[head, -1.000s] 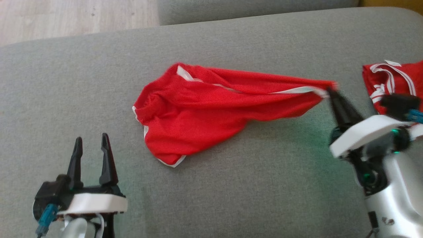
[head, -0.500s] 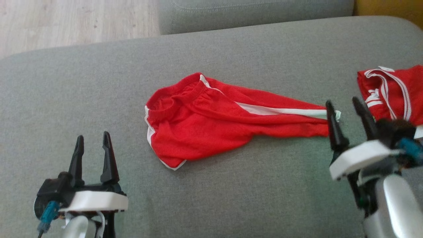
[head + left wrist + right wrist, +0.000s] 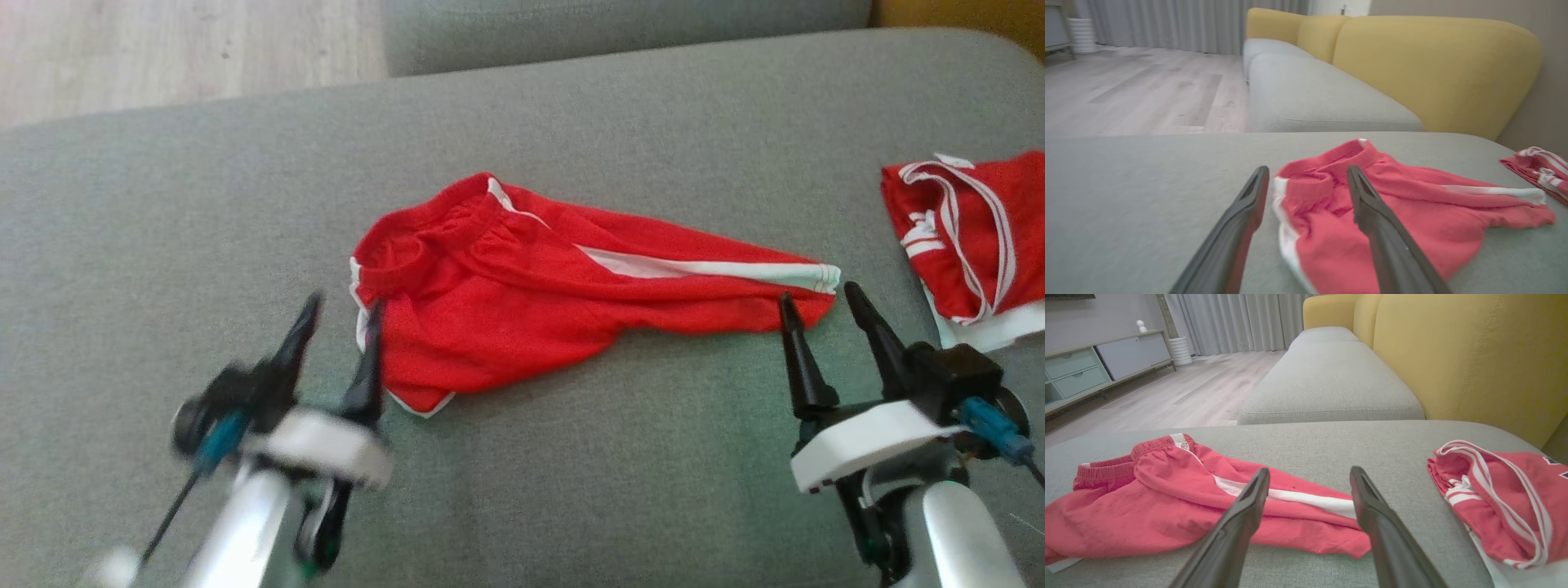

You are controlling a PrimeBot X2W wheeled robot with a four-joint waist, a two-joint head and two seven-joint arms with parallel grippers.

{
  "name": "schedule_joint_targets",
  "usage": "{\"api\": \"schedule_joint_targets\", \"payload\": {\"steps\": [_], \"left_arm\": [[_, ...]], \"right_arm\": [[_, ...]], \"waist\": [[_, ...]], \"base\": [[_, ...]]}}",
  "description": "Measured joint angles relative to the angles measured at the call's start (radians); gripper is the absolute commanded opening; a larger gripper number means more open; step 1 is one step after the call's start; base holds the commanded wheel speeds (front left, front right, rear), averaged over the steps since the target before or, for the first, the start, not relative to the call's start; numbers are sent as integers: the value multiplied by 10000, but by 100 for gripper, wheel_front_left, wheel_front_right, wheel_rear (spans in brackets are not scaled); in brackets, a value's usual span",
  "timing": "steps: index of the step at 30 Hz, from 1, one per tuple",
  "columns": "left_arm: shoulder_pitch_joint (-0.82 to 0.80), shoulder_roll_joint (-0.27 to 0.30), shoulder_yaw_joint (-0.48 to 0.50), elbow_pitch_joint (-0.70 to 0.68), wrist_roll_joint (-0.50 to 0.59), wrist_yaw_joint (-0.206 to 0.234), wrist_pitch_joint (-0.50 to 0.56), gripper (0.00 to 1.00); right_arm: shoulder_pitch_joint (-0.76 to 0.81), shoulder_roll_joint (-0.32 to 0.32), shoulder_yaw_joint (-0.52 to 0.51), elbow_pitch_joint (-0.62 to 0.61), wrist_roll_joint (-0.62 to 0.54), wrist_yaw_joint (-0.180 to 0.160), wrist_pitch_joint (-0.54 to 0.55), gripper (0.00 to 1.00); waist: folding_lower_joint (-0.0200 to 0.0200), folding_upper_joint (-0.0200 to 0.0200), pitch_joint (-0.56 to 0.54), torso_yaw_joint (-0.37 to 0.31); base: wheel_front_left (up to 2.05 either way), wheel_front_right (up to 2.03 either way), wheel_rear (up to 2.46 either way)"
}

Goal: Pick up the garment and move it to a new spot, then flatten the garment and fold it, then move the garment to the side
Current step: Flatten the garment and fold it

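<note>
Red shorts (image 3: 506, 310) rumpled on grey sofa (image 3: 571, 490); L gripper (image 3: 345, 302) & R gripper (image 3: 818, 292) jaws both spread apart, empty

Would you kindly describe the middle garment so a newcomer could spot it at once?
On the grey sofa cushion, look at its middle: red shorts lie stretched sideways. Unlike the red garment at the right edge with looping white stripes, they show a gathered waistband and one white stripe.
</note>
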Motion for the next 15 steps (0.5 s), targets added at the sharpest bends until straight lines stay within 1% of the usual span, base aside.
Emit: {"api": "schedule_joint_targets", "payload": {"steps": [2, 5, 7, 9, 15], "left_arm": [[-963, -282, -314, 570, 98, 2, 548, 100], [-2284, -663, -583, 1315, 257, 35, 1005, 100], [-3042, -840, -688, 1852, 278, 150, 1367, 100], [-3687, -941, -775, 2395, 265, 207, 1862, 100], [-5038, -1124, -993, 3730, -165, 583, 3365, 100]], "right_arm": [[-10, 21, 140, -44, 0, 0, 0, 100], [-69, 61, 330, -111, 2, 0, -4, 100], [-122, 71, 435, -115, 2, 0, -33, 100], [-222, 75, 518, -111, 4, 0, -46, 100], [-593, 84, 717, -79, 82, 0, -242, 100]], "waist": [[0, 0, 150, -74], [1, 0, 410, -256], [1, 0, 600, -399], [1, 0, 797, -550], [2, 0, 1318, -1035]], "base": [[0, 0, 0], [0, 0, 0], [0, 0, 0], [0, 0, 0], [0, 0, 0]]}}
